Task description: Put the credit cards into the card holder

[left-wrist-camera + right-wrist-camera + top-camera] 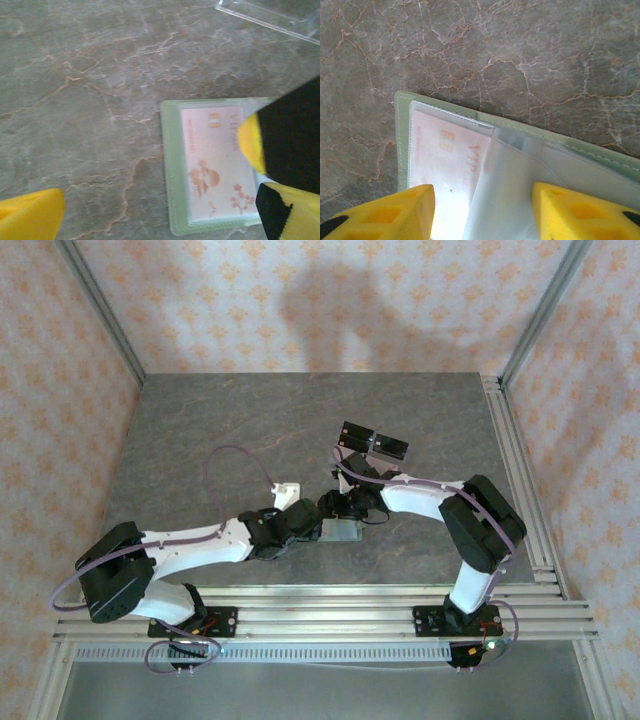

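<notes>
The card holder lies open on the tabletop, with 1 pink credit card already in its clear pocket. The left tool is spread wide and empty. The right tool straddles a clear sleeve, and I cannot tell if it grips. Likely more cards remain to load.

Open wallet on marble

The green card holder lies open on the grey veined table, a pinkish card under its clear pocket. The right gripper's yellow fingertip overlaps the card's right edge. The left gripper stands wide open
</notes>
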### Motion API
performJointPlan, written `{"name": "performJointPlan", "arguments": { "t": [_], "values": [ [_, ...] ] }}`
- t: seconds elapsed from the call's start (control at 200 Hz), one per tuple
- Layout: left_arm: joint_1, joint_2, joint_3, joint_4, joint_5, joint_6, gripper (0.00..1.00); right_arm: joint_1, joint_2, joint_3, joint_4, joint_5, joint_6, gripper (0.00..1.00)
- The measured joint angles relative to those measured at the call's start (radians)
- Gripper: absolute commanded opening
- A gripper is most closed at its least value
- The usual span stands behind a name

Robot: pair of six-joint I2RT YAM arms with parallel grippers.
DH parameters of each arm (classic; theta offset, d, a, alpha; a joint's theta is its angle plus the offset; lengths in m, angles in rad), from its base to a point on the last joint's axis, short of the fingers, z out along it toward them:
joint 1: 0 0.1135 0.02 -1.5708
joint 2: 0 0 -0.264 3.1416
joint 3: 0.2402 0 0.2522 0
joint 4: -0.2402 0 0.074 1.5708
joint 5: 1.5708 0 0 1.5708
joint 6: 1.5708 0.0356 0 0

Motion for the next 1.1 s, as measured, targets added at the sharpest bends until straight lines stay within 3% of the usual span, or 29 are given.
{"name": "performJointPlan", "arguments": {
  "t": [0.555,0.841,1.101],
  "values": [
    [-0.072,0.076,0.002,0.111,-0.073,0.003,1.00,-0.013,0.000,-0.007,0.004,0.016,-0.005,0.54],
    [-0.168,-0.026,-0.076,0.131,-0.113,-0.004,1.00,-0.006,0.000,-0.006,0.019,-0.001,0.005,0.54],
    [-0.169,-0.045,-0.093,0.152,-0.129,-0.003,1.00,-0.002,0.000,-0.006,0.019,-0.013,0.016,0.54]
  ]
}}
